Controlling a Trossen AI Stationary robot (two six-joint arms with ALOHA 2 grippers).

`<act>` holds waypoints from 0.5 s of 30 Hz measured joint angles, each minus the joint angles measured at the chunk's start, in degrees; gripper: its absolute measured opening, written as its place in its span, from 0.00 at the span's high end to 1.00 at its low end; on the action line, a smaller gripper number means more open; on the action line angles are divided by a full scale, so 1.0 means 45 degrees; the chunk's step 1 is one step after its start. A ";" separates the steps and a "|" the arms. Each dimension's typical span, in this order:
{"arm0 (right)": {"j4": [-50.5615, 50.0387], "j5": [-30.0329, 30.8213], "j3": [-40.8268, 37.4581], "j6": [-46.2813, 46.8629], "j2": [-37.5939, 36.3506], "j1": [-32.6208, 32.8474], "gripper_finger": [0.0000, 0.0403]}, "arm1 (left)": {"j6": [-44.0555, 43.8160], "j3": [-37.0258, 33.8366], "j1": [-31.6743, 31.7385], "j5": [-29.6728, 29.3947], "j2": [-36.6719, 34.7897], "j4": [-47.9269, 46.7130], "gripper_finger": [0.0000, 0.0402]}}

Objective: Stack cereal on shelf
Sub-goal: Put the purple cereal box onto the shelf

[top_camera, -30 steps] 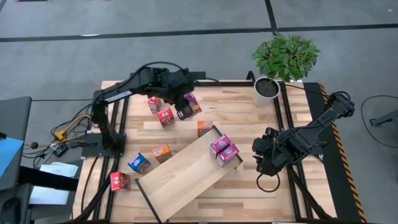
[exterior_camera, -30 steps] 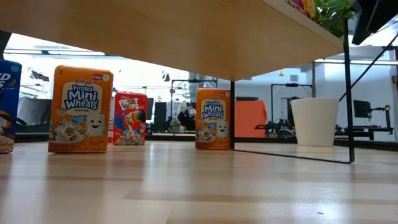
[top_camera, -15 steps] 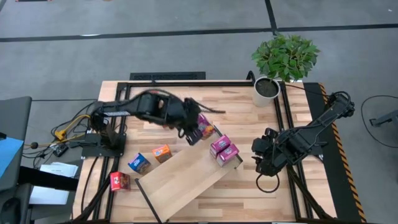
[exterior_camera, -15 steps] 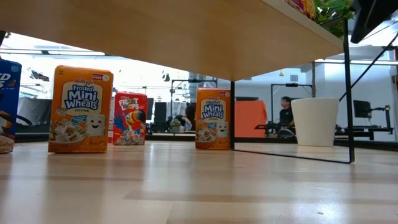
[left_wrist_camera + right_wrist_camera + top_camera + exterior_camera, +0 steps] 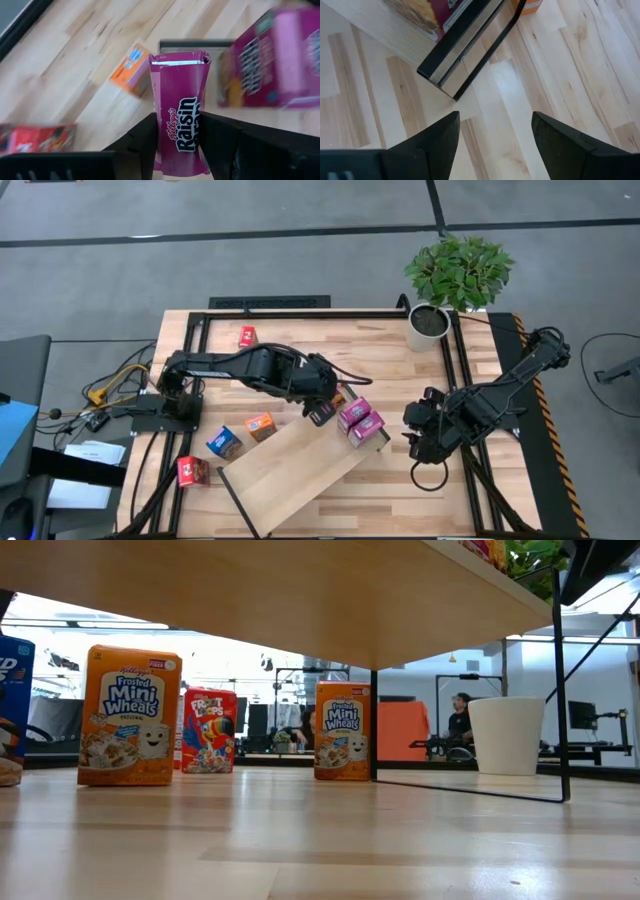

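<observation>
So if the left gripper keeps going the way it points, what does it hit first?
Probably the shelf's black frame edge, just past the magenta Raisin Bran box that the left gripper holds. Depth is unclear.

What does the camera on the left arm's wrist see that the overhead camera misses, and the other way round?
Only the left wrist view shows the "Raisin" lettering on the magenta box clamped in the left gripper.

Only the high view shows the whole shelf, the potted plant, the open right gripper waiting beside the shelf, and the blue box.

Both show that held box, the magenta boxes on the shelf, and the wooden tabletop.
</observation>
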 joint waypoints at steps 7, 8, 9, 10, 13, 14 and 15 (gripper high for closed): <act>-0.0011 0.0000 0.0000 0.0091 -0.0005 0.0000 0.32 | -0.0021 0.0034 0.0000 0.0423 0.0193 0.0513 0.71; -0.0011 0.0000 0.0000 0.0091 -0.0005 0.0000 0.32 | -0.0027 0.0034 0.0000 0.0435 0.0193 0.0457 0.71; -0.0011 0.0000 0.0000 0.0091 -0.0005 0.0000 0.32 | -0.0027 0.0034 0.0000 0.0425 0.0195 0.0429 0.71; -0.0011 0.0000 0.0000 0.0091 -0.0005 0.0000 0.32 | -0.0023 0.0034 0.0000 0.0401 0.0208 0.0476 0.71; -0.0021 0.0000 0.0000 0.0086 -0.0005 0.0000 0.32 | 0.0200 0.0034 0.0000 0.0307 0.0212 0.0547 0.71; -0.0016 0.0000 0.0000 0.0086 -0.0005 0.0000 0.32 | 0.0279 0.0034 0.0000 0.0192 0.0223 0.0626 0.71; -0.0013 0.0000 0.0000 0.0086 -0.0005 0.0000 0.32 | 0.0351 0.0029 0.0000 0.0090 0.0236 0.0717 0.71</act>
